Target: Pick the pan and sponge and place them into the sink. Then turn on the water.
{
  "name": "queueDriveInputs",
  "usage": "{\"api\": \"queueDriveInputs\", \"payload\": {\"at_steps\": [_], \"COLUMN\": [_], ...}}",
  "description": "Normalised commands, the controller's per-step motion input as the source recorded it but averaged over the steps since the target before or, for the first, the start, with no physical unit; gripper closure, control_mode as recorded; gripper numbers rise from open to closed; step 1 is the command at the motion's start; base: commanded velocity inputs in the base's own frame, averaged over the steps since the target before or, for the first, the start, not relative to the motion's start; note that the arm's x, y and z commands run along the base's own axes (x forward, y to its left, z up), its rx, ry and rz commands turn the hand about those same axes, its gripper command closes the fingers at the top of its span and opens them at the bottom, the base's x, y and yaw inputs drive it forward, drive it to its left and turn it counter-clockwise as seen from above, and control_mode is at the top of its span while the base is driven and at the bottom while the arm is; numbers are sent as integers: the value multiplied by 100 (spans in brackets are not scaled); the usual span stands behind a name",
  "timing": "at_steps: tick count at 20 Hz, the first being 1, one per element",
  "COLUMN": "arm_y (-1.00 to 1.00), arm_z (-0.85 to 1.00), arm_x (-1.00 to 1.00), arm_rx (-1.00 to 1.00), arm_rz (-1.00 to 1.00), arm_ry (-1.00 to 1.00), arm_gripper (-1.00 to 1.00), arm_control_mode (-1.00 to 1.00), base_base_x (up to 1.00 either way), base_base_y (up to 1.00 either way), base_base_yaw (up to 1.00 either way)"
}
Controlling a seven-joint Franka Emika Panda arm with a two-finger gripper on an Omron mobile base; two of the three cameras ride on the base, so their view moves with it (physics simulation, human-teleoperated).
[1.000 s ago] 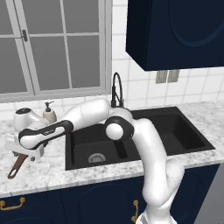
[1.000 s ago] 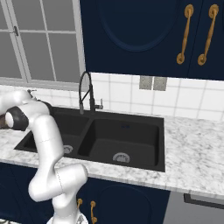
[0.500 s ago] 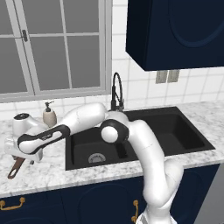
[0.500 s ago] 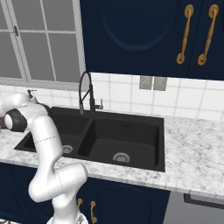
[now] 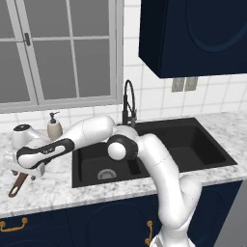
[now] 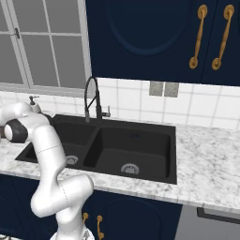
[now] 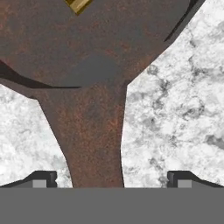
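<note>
The white-and-grey marbled stone surface (image 5: 58, 190) is running beneath the window, with the matte black rectangular double-basin sink (image 5: 193, 144) sitting set into it. A beige soap dispenser bottle (image 5: 54, 128) is standing upright on the surface just left of the sink. The shallow round rusty reddish-brown frying pan (image 7: 87, 43) is lying flat on the marble, its long brown handle (image 5: 17, 185) pointing toward the front edge.

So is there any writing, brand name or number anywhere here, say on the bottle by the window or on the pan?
None can be read.
Soap bottle: plain, no label visible.
Pan: only rusty brown metal, no stamp.
Sink, cabinets and wall outlet: no markings visible.
</note>
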Motion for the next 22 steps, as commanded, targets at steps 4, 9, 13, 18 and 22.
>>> {"api": "queueDriveInputs", "payload": {"at_steps": [4, 9, 13, 18, 22], "arm_y": [22, 5, 0, -5, -27], "arm_z": [-27, -12, -24, -68, -67], "arm_x": [1, 13, 1, 0, 0], "arm_rx": [-3, 0, -2, -6, -3], "arm_rz": [0, 0, 0, 0, 0], "arm_ry": [0, 0, 0, 0, 0], "arm_gripper": [-100, -100, -100, 100, 100], "arm_control_mode": [-100, -100, -100, -100, -100], "base_base_x": [0, 0, 0, 0, 0], "base_base_y": [0, 0, 0, 0, 0], "base_base_yaw": [0, 0, 0, 0, 0]}}
